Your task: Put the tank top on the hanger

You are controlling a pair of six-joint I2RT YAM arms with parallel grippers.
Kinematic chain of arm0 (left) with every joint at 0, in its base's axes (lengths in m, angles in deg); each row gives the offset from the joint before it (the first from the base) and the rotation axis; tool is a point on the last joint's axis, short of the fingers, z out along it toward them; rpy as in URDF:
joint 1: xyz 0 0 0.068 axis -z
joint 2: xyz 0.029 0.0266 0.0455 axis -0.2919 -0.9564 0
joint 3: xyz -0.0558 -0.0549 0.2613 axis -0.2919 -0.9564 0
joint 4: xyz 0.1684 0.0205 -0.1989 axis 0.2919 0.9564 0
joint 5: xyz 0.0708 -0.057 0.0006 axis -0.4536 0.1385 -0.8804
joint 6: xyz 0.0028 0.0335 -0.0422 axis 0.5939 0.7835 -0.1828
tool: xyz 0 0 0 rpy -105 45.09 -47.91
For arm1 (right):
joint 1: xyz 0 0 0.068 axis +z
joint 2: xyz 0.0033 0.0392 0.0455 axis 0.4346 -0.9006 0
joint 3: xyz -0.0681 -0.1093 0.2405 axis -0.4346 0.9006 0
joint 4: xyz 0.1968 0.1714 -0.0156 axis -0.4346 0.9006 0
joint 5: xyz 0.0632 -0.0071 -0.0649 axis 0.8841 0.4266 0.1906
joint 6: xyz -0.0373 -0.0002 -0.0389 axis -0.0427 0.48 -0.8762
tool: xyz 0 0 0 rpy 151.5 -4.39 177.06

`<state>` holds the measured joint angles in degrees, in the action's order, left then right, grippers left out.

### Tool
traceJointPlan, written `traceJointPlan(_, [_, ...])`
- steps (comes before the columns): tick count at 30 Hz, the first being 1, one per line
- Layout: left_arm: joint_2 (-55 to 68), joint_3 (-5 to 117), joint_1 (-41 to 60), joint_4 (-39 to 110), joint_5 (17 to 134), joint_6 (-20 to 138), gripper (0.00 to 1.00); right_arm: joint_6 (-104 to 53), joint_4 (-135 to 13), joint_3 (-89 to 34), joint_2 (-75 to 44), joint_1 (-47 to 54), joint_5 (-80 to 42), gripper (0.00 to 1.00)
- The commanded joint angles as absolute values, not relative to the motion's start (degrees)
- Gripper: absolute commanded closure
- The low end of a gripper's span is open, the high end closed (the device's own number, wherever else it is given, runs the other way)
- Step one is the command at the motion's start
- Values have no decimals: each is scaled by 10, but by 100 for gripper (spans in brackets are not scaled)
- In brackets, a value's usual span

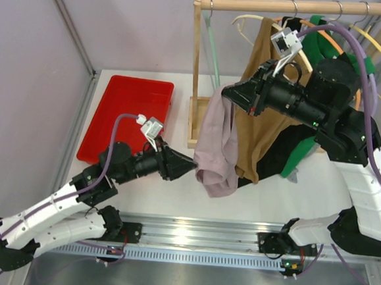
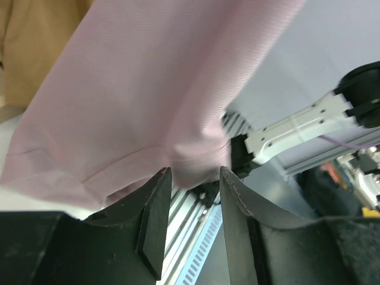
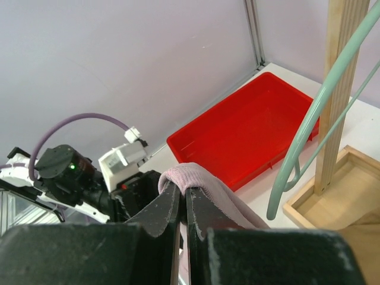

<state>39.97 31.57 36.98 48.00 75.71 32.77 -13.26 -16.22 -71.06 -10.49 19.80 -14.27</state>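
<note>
Mauve and limp, the tank top [image 1: 218, 141] hangs pinched in the right gripper [image 3: 183, 190], the left gripper [image 2: 195, 178] spread at its near hem; probably best gripped by the straps.

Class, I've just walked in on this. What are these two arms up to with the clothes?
The right pincer is shut on the top edge of the tank top, holding it up so it hangs beside the rack. The left pincer is open at the lower hem, its tips at the fabric. The hanger hangs bare on the rack, so the top is not on it yet.
</note>
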Motion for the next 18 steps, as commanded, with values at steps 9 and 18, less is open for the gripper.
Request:
traceJointPlan(9, [452, 277, 372, 369, 779, 277, 56, -125, -171, -747, -122, 192, -194, 100])
traceJointPlan(18, [444, 239, 376, 328, 755, 236, 54, -123, -166, -762, -149, 192, -239, 100])
